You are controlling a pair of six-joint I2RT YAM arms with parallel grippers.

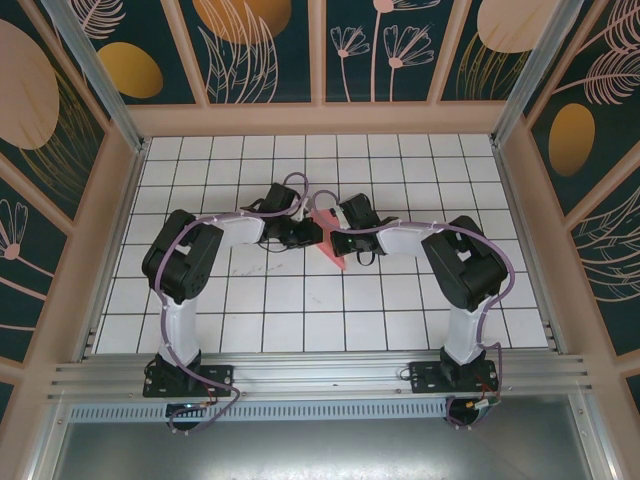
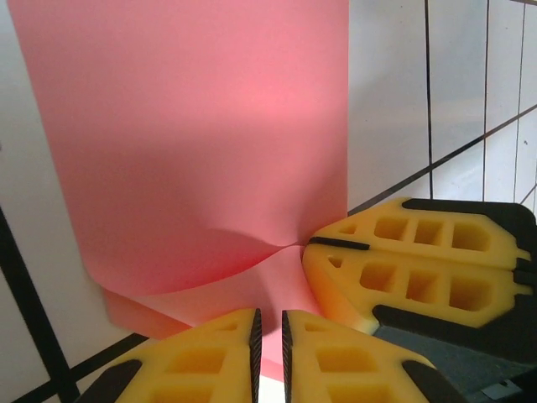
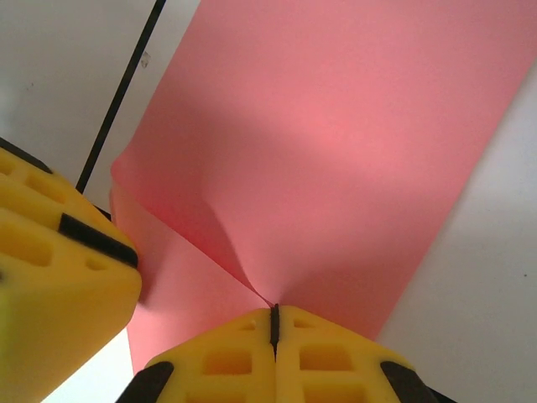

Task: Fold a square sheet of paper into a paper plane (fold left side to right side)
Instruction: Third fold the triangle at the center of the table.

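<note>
1. Right at the middle of the gridded surface (image 1: 300,320), both arms meet over the square sheet of paper (image 1: 335,257), so all the action is in one spot.
2. Left pincer (image 2: 268,348): fingers nearly together with just a sliver of a gap, and nothing looks nipped in it. Right pincer (image 3: 273,332): fingers squeezed flat together on the paper's edge, just beside the left one.
3. Done so far, as best I can judge: that edge is up off the surface and the sheet is curled over itself. Both wrist views show a raised upper layer bowing over a lower layer underneath it, with a pucker in the paper where the right pincer bites.
4. Not done: I can't see any pressed crease. The bend looks soft and rounded, so I'd say the left-to-right fold is under way, not finished. Whether the edges line up is hidden, so no idea there.
5. Left to do, my guess: carry the held edge across to the opposite side, match the edges, lay it down, let go, then flatten the bend into a sharp line. After that come all the later folds, since nothing pointy or dart-like exists yet, it's just a bent sheet. Early days, I reckon.
</note>
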